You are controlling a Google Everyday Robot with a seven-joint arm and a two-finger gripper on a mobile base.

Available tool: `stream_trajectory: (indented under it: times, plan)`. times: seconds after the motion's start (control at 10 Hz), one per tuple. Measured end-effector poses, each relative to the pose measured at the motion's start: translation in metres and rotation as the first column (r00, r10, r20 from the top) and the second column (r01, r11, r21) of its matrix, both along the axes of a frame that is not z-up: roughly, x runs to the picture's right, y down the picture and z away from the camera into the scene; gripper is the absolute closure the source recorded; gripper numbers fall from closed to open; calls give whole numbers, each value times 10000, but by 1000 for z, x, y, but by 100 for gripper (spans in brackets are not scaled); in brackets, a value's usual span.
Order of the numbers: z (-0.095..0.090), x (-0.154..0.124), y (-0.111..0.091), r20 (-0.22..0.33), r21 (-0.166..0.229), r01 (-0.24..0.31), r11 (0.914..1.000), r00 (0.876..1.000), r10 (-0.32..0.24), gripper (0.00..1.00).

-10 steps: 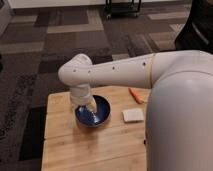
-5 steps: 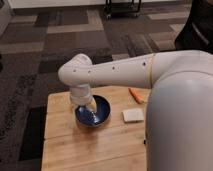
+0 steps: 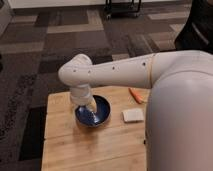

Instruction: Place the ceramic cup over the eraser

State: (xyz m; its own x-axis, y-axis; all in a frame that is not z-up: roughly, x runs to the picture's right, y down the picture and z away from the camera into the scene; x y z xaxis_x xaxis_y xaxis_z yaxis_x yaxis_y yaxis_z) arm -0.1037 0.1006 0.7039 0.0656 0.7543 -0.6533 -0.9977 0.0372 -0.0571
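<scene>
The gripper remains over the blue bowl, unmoved (grip state: cannot tell). Transfer toward the pale block, presumably the eraser, is not started.

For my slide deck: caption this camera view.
Robot arm's gripper hangs over the dark blue bowl on a wooden table, white eraser nearby.

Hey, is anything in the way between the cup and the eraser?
Nothing that I can see. The cup is hidden behind the arm, and the eraser lies on the table just right of the bowl. The orange thing lies farther back, off that path.
</scene>
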Motion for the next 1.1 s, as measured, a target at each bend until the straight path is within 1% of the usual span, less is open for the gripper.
stream_trajectory:
  times: [0.3,0.4,0.5,0.6,0.7,0.8,0.9,1.0,1.1]
  plan:
    - [0,1,0,-15,-4,-10,10000,10000,10,35]
    - [-4,9,-2,-128,65,-169,9998,9998,170,35]
    - [-10,37,-10,-453,286,-495,9984,9977,507,35]
    - [-10,37,-10,-453,286,-495,9984,9977,507,35]
    - [-23,76,-18,-857,486,-533,9974,9947,574,35]
    - [-34,118,-24,-1321,584,-721,9957,9881,793,35]
    - [-38,133,-27,-1467,636,-878,9941,9845,963,35]
    - [-47,157,-32,-1715,739,-1139,9907,9772,1251,35]
    - [-47,156,-32,-1696,729,-1137,9908,9776,1247,35]
